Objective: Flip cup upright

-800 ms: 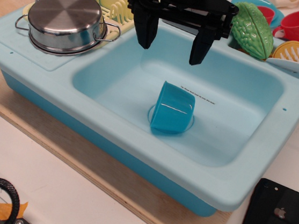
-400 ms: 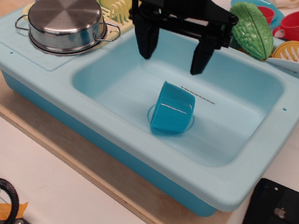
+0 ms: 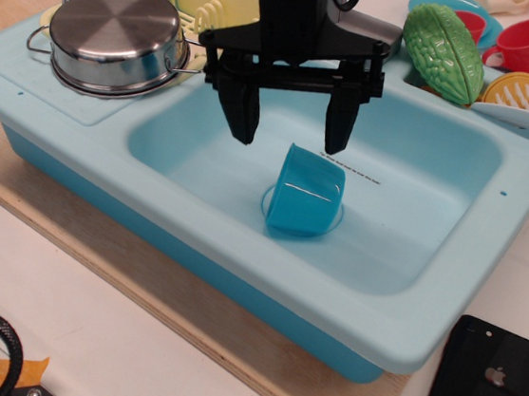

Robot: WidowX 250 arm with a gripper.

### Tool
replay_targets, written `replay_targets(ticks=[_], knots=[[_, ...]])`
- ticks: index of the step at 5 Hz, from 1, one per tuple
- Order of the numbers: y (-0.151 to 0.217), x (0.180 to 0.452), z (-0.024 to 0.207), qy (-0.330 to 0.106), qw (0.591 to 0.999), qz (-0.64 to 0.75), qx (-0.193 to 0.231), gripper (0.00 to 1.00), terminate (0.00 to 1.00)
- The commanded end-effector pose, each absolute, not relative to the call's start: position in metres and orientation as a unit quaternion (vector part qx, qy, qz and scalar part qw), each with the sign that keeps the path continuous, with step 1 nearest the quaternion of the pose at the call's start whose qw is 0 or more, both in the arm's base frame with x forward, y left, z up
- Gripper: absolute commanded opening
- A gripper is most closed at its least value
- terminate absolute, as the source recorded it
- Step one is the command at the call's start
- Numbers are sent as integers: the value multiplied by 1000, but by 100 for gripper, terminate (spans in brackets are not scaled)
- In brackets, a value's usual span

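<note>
Lying cup (image 3: pixel 304 193) beneath spread claw (image 3: pixel 291 130)

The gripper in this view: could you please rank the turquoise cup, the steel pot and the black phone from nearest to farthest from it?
From the open gripper:
1. Turquoise cup, just below it in the sink basin.
2. Steel pot, on the sink's left ledge.
3. Black phone, on the table at the lower right corner.
</note>
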State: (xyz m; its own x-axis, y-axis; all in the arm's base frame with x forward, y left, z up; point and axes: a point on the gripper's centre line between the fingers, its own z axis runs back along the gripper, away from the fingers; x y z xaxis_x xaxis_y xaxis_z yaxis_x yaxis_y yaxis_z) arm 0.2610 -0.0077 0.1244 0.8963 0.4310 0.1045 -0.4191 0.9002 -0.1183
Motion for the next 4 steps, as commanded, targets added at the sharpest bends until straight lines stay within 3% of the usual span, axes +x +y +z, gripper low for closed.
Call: replay_targets(ticks=[1,4], knots=[[-5,263,123,-82,964,236,-92,100,0],[-13,267,102,-85,958,240,-134,100,0]])
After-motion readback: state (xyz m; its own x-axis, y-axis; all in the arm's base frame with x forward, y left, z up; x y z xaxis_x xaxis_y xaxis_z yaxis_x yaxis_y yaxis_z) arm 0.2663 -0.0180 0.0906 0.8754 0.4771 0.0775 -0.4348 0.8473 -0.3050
